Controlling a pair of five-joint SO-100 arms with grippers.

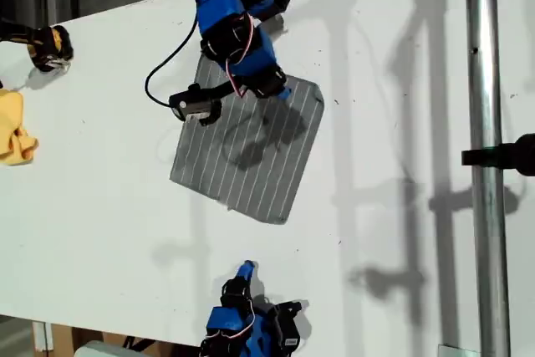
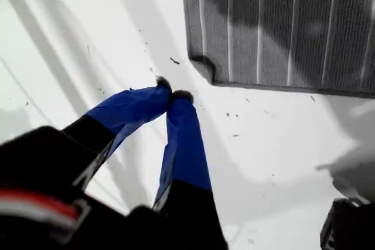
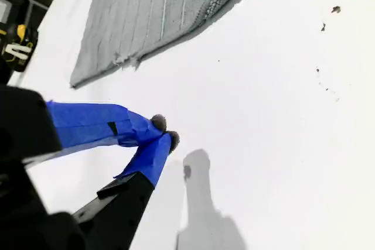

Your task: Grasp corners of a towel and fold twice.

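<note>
Yellow cloth (image 1: 17, 127): sits at the exterior view's left edge, well apart from the action and no part of it.
Second gripper (image 1: 245, 271): low in the exterior view, jaws pressed together on nothing (image 3: 164, 133), with bare white surface (image 1: 100, 232) under it.
Towel (image 1: 251, 156): lies flat and unfolded mid-surface. It is turned at a slant, its white stripes running from the exterior view's upper right down to its lower left.
Second gripper to towel: the cloth lies straight ahead of the tips (image 3: 152, 16) but well apart, with the lowest corner (image 1: 277, 216) closest to them.
First gripper (image 1: 282, 92): at the towel's far edge, tips together and empty (image 2: 173, 95).
First gripper to towel: a rounded corner (image 2: 202, 62) sits just beside the tips, not touching.
Nearer arm: the first, by a long way.
Judgement: both grippers must part before any corner can be pinched, and the second needs to travel up to the cloth.
</note>
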